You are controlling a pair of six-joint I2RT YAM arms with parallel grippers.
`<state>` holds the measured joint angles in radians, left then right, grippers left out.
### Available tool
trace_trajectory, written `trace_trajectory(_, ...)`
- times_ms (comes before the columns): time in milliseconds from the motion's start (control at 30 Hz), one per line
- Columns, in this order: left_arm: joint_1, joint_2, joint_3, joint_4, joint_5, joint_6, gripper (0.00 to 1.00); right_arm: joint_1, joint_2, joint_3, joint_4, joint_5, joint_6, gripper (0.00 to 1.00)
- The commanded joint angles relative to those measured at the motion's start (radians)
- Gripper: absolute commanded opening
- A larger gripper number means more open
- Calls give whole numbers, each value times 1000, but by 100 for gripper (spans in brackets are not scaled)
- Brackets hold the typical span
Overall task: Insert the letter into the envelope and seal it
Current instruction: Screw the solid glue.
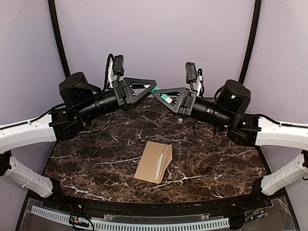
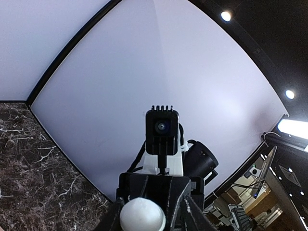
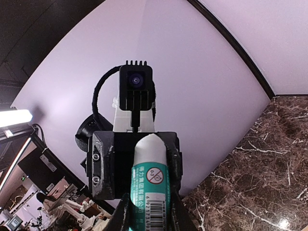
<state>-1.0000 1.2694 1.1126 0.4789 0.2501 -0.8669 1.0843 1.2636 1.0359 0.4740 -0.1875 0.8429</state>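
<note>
Claws of both arms are seen meeting in mid-air at the upper centre of the overhead frame, above the far part of a dark brown, white-veined marble table (image 1: 91,159). Between the fingers of the right claw (image 3: 150,211) a teal-and-white plastic glue stick (image 3: 151,185) with a barcode label is gripped, its rounded white end pointed into the left claw (image 1: 154,87). In the left wrist view that white end is framed at the bottom centre between the left claw's black fingers. Whether it is pinched there or merely flanked cannot be told. A plain kraft-brown rectangular paper envelope (image 1: 147,163) is laid flat on the table at the lower centre of the overhead frame, turned slightly clockwise and well apart from both claws. Along its right part a narrow strip of pale cream paper, the letter (image 1: 159,165), is exposed, with the rest covered by the brown paper. A small white object (image 1: 180,120), too small to identify, is seen on the table below the right claw.
</note>
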Motion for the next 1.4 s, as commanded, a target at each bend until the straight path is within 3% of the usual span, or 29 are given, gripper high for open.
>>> trace_trajectory(0, -4, 3, 30, 36, 11, -6, 37, 8, 0, 27, 49, -10, -2, 0)
trace_trajectory(300, -3, 7, 29, 32, 0, -18, 21, 7, -1, 16, 49, -21, -2, 0)
trace_trajectory(533, -3, 2, 23, 9, -12, -20, 5, 7, -51, -38, 35, -10, -4, 6)
trace_trajectory(633, -4, 1, 24, -2, -16, -23, 0, 8, -71, -48, 0, -17, -17, 16)
trace_trajectory(833, -2, -5, 28, -45, -13, -13, 0, 8, -153, -71, -136, -17, -69, 55)
trace_trajectory(967, 3, -7, 27, -71, 16, -5, 0, 6, -219, -104, -220, -45, -92, 67)
trace_trajectory(1133, 11, 1, 29, -87, 112, 22, 0, 4, -247, -115, -292, -169, -109, 69)
trace_trajectory(1367, 11, 4, 33, -93, 247, 56, 0, 4, -246, -148, -254, -288, -76, 61)
